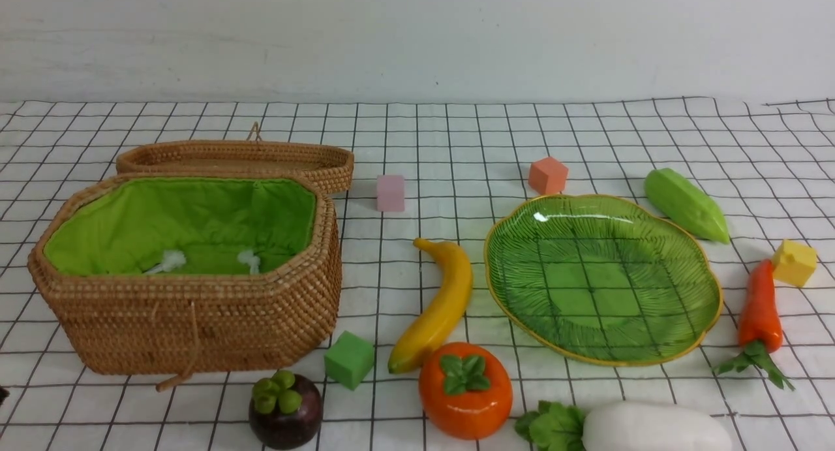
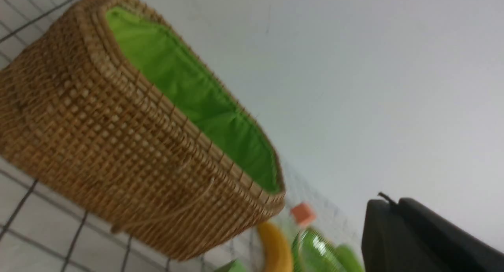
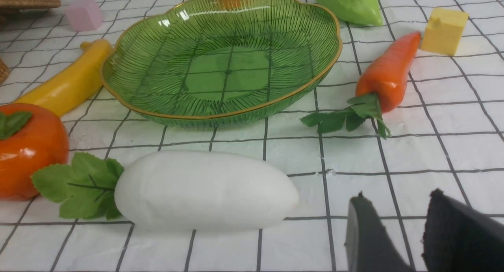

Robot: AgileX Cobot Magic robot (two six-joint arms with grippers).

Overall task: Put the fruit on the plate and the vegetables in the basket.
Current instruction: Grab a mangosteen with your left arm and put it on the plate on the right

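In the front view the empty green plate [image 1: 603, 278] lies right of centre. The banana [image 1: 438, 304], the persimmon [image 1: 465, 390] and the mangosteen [image 1: 286, 410] lie on the cloth in front. The white radish [image 1: 655, 428], the carrot [image 1: 759, 314] and the light-green gourd [image 1: 686, 205] lie around the plate. The wicker basket [image 1: 189, 320] stands open and empty at the left. Neither gripper shows in the front view. My left gripper [image 2: 388, 204] is shut and empty, beside the basket [image 2: 118, 146]. My right gripper [image 3: 397, 195] is open and empty, just off the radish's [image 3: 204, 189] blunt end.
Small foam cubes lie about: pink [image 1: 390, 193], orange [image 1: 547, 175], yellow [image 1: 794, 262] and green [image 1: 349, 359]. The basket lid [image 1: 235, 158] lies flat behind the basket. A white wall closes the far side of the checked cloth.
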